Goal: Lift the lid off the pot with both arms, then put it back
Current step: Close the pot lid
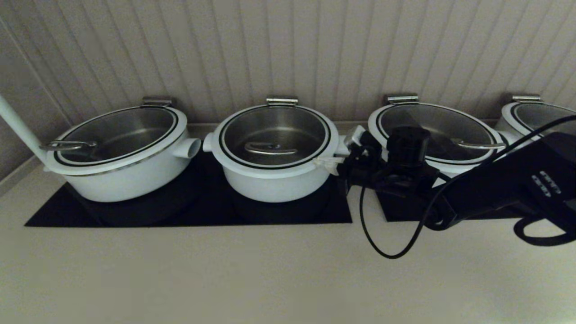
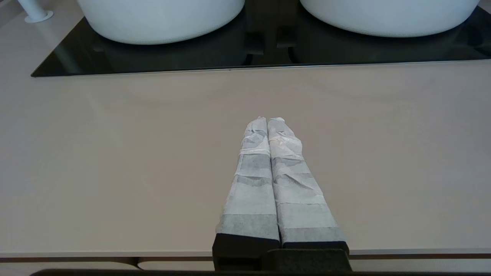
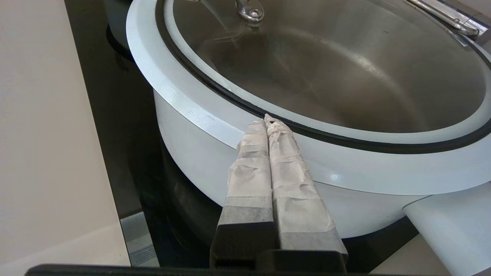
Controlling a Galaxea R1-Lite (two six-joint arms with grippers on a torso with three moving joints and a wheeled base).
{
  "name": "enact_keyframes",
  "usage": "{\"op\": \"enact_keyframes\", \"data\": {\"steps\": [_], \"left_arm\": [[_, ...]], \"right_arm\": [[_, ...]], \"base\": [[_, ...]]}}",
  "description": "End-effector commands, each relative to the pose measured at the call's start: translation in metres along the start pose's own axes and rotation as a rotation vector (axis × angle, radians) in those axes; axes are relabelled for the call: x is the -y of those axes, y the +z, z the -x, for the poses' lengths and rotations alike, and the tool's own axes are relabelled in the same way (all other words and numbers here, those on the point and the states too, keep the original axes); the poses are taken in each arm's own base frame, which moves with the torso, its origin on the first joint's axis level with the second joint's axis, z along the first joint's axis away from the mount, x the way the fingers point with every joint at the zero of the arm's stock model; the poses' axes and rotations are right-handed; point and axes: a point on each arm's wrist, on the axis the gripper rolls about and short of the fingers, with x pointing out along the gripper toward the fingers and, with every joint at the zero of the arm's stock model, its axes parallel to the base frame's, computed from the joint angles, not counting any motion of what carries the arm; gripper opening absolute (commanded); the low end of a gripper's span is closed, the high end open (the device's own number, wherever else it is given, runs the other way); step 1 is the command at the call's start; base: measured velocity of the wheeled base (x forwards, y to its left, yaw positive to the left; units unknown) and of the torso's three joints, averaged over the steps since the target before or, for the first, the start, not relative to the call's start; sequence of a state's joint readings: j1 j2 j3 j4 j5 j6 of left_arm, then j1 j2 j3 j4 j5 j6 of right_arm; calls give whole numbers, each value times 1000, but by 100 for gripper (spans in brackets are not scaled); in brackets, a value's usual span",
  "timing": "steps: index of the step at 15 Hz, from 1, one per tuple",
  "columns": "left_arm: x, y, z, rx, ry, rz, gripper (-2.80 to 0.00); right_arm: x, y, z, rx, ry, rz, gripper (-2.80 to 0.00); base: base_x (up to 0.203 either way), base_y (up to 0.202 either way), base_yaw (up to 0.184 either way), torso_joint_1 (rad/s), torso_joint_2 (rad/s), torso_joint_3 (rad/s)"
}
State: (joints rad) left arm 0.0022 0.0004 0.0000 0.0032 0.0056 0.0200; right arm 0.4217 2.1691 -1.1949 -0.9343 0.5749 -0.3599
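The pot [image 1: 270,184] is the narrower, deeper white one in the middle of the row, with short stub handles on its sides. The lid [image 1: 275,167], glass with a white rim and black ring, sits on it, its steel bar handle [image 1: 271,148] at the centre. My right gripper [image 1: 325,163] reaches in from the right, shut and empty, its tips over the lid's white rim [image 3: 180,96] by the right stub handle [image 3: 456,218]. My left gripper [image 2: 267,119] is shut and empty, low over the counter near its front edge, out of the head view.
Wider white pots stand to the left [image 1: 121,148], right [image 1: 438,130] and far right [image 1: 540,114], all on black cooktop panels [image 1: 193,211]. A white pole [image 1: 18,130] rises at the far left. The right arm's black cable [image 1: 387,243] loops onto the beige counter.
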Motion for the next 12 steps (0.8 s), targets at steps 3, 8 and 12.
{"op": "enact_keyframes", "data": {"steps": [3, 8, 12], "left_arm": [[0, 0, 0, 1, 1, 0, -280], [0, 0, 0, 1, 1, 0, -280], [0, 0, 0, 1, 1, 0, -280]], "right_arm": [[1, 4, 2, 11, -3, 8, -280], [8, 7, 7, 15, -24, 15, -280], [18, 11, 16, 20, -51, 22, -280]], "base": [[0, 0, 0, 0, 0, 0], [0, 0, 0, 0, 0, 0], [0, 0, 0, 0, 0, 0]]}}
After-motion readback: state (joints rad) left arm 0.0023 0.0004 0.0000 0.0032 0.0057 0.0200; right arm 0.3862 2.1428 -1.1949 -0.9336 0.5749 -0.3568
